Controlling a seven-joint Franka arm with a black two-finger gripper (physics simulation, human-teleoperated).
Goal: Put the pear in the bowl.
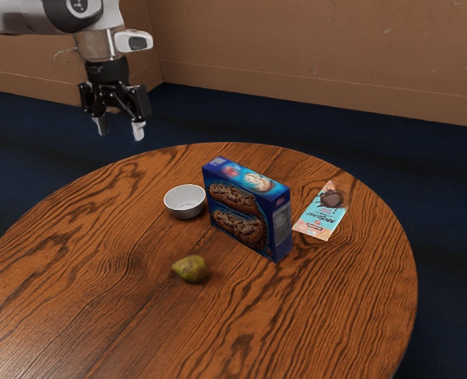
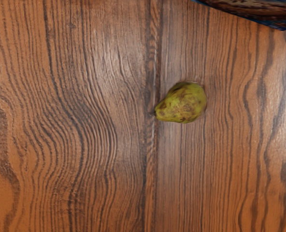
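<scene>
Exterior view, upper left: claw open, fingers spread; green pear lying on wooden table below centre, white bowl left of blue cookie box.

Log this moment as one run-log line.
pincer open, raised, empty | pear on table, outside bowl | bowl empty | placement pending

Brown walls, floor (dark blue).
</scene>
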